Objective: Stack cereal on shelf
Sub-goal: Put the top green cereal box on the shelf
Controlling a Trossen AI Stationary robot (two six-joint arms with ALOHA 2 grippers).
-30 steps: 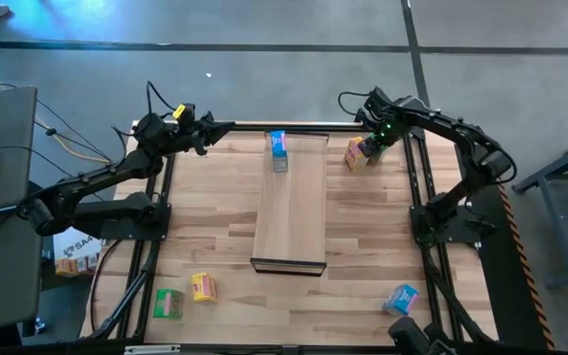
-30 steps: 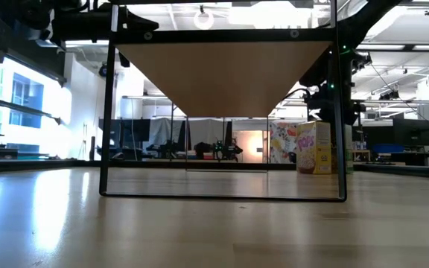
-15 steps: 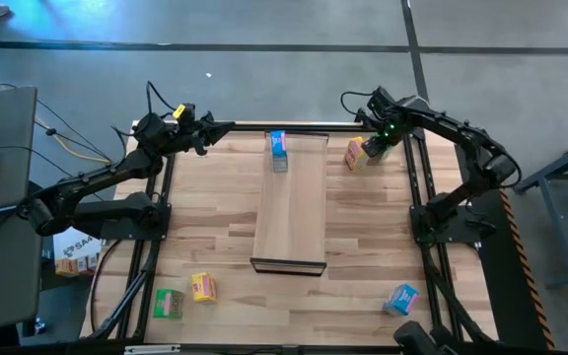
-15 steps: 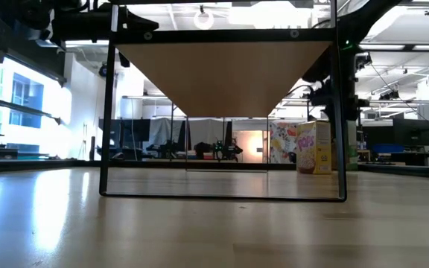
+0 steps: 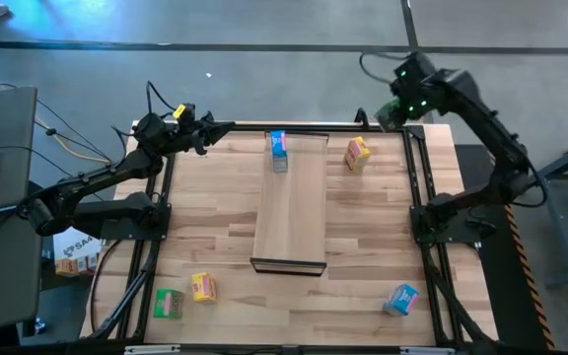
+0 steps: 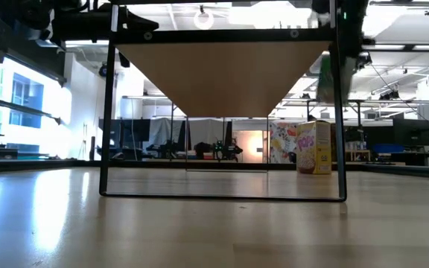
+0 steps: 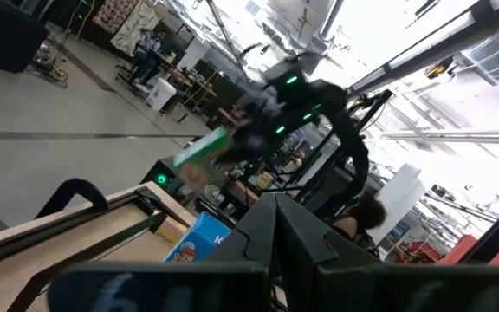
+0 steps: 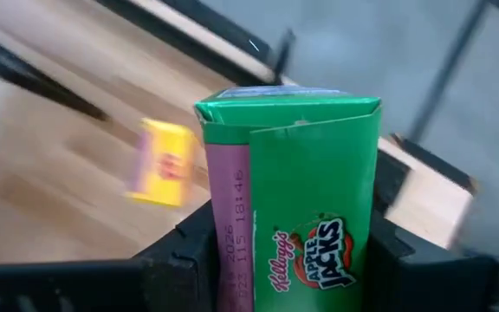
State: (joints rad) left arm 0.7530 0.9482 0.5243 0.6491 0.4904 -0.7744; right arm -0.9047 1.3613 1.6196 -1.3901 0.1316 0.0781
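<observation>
The right gripper [image 8: 288,260] clamped a green cereal box [image 8: 306,195] at the high view's upper right, above the counter [image 5: 215,222]. A yellow box [image 5: 357,152] stood right of the shelf [image 5: 294,212]; a blue box [image 5: 278,147] occupied its top end. The left gripper [image 5: 208,130] was closed.

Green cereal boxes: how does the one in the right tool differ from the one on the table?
The held green box sits clamped in the right tool, up off the tabletop. The table green box rests untouched on the tabletop, lower left in the high view, beside a yellow box. Both are small green cereal boxes.
</observation>
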